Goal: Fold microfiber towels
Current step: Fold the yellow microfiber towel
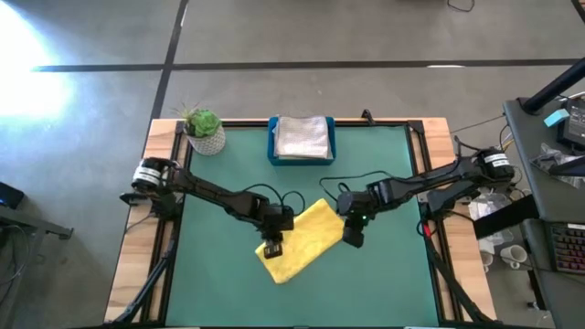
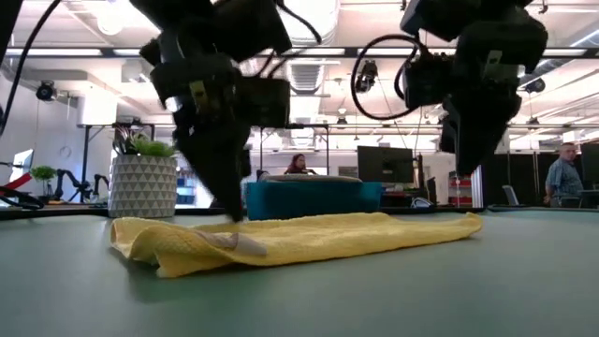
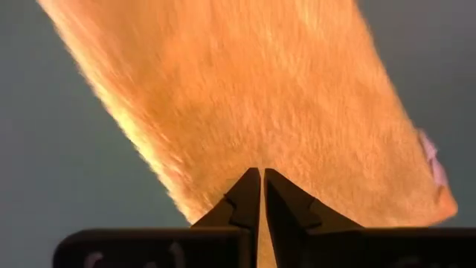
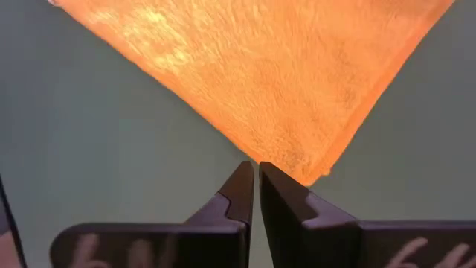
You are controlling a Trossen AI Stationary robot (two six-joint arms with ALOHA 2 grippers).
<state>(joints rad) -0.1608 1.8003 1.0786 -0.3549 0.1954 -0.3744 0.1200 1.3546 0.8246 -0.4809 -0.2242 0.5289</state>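
A yellow towel lies folded into a long strip, slanting across the middle of the green table; it also shows in the low view. My left gripper is shut, its tips just above the towel near its near-left end. My right gripper is shut and hangs above the table, just off the towel's right corner. A light grey towel lies folded in the blue tray. The other towels are out of view. My left gripper comes from above, pointing down, and its shut fingertips hover just above the yellow towel, near its long edge. The towel lies flat on the table under them. No cloth is caught between the fingers.
A potted plant stands at the far left corner, and the blue tray stands at the middle of the far edge. Bare green table lies to the near side and on both sides of the towel. People show in the room beyond.
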